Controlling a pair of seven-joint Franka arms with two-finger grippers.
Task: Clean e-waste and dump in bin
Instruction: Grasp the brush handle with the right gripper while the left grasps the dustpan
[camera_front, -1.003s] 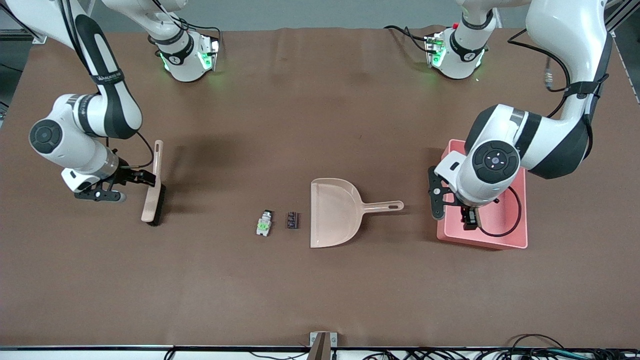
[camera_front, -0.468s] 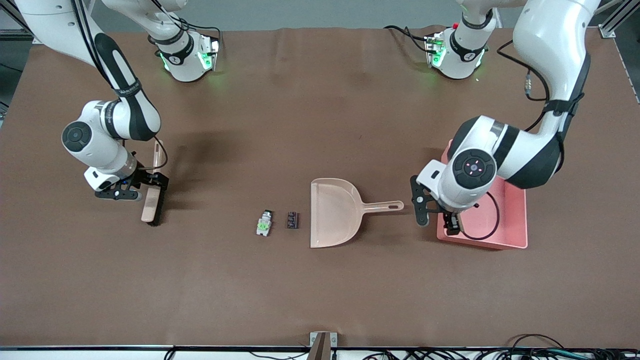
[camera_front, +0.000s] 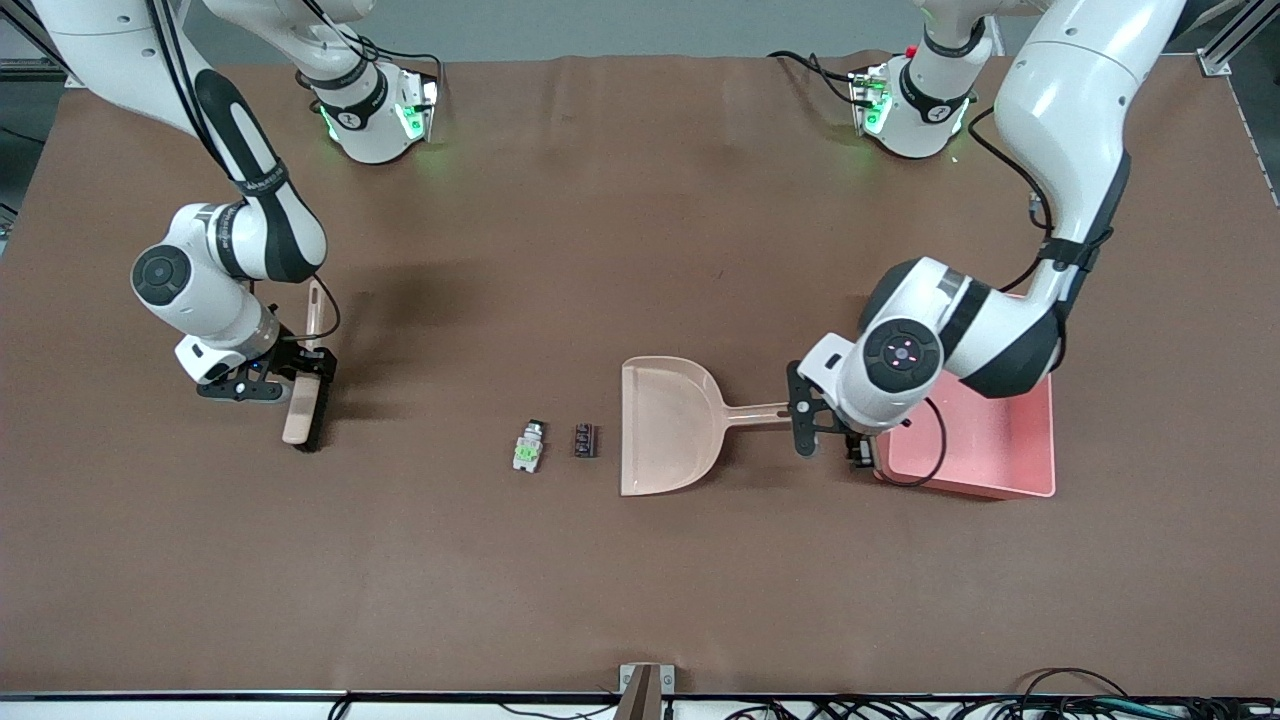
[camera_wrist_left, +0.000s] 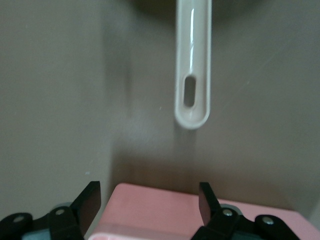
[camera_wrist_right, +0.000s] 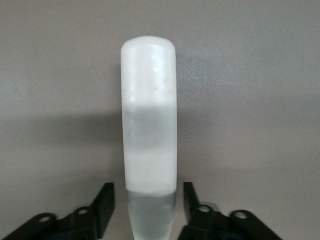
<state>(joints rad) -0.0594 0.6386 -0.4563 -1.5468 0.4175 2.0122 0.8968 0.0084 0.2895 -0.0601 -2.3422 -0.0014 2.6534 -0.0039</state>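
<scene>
Your right jaws stand apart astride the handle of the brush (camera_front: 303, 408), your left jaws apart over the rim of the pink bin (camera_front: 1000, 455), just short of the dustpan (camera_front: 668, 425) handle — neither clamped yet — since the e-waste (camera_front: 527, 447) lies on the bench (camera_front: 640, 580) beside its mouth for sweeping.

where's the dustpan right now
In the front view the dustpan lies flat mid-table, its mouth beside the black ribbed part, its handle pointing at the pink bin toward the left arm's end.
</scene>
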